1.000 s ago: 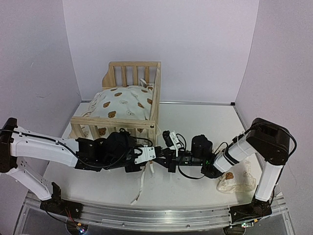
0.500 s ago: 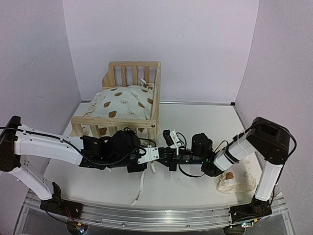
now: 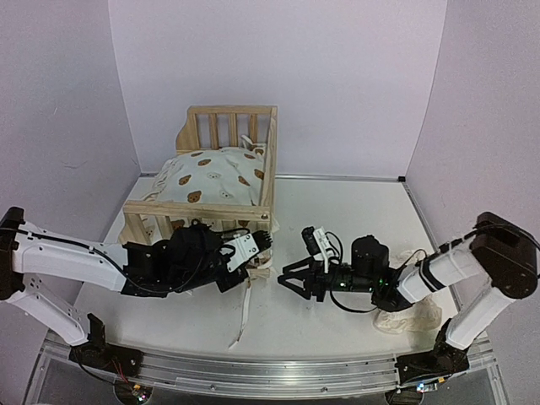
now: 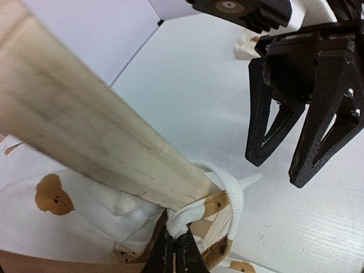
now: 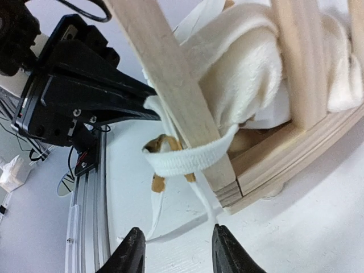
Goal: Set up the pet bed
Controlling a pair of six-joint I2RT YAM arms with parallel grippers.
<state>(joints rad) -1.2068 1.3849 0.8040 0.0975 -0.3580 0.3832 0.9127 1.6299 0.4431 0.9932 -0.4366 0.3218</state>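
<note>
The pet bed (image 3: pixel 229 135), a pine frame with slatted rails, stands at the back left with a bear-print cushion (image 3: pixel 211 175) in it. My left gripper (image 3: pixel 268 240) is at the bed's near right corner post (image 4: pixel 85 131), shut on a white cushion tie (image 4: pixel 190 216). The tie's strap (image 5: pixel 187 159) loops round the post (image 5: pixel 170 85), and its loose end (image 3: pixel 245 316) trails on the table. My right gripper (image 3: pixel 285 281) is open and empty a short way right of the post. It faces the loop (image 5: pixel 177 236), and the left wrist view shows it too (image 4: pixel 277 170).
A small bear-print pillow (image 3: pixel 411 314) lies on the table near the right arm's base. A metal rail (image 3: pixel 270 373) runs along the table's near edge. Lilac walls close in the back and both sides.
My right gripper opened, let go of the tie and drew back to the right. My left gripper closed on the tie at the bed's corner post.
</note>
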